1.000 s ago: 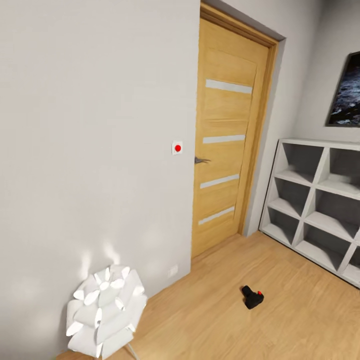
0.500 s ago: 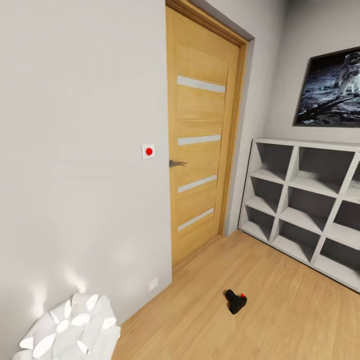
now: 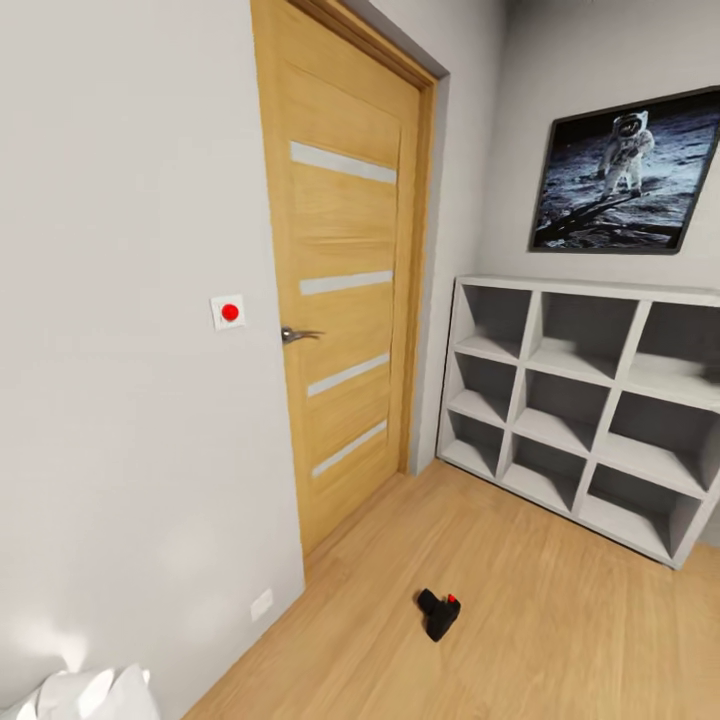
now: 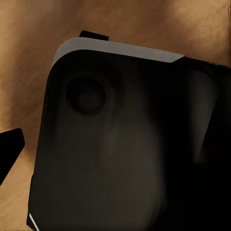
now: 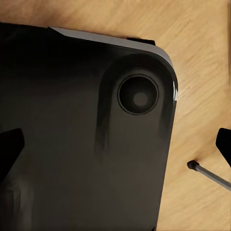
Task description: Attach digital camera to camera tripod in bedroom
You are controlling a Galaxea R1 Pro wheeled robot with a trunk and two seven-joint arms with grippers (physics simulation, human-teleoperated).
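From the head view, a white folded-paper lamp (image 3: 85, 697) peeks in at the lower corner against the pale grey wall (image 3: 120, 200). Further along the wall sit a white socket plate (image 3: 261, 604) low down and a white switch with a red button (image 3: 229, 312), just beside the wooden door (image 3: 340, 290) with its metal handle (image 3: 297, 335). The digital camera (image 3: 439, 613) lies on the light wood floor (image 3: 560, 620), apart from door and shelf. Beyond stand the grey cube shelf (image 3: 580, 400) and, above it, the astronaut picture (image 3: 625, 175). No tripod is seen in this view.

Both wrist views look down on a black robot body panel (image 4: 120, 154) over the floor. Dark finger tips edge each frame, so whether either claw is spread or closed cannot be told, nor how the camera lies relative to them. A thin tripod leg rests on the floor in the right wrist view.
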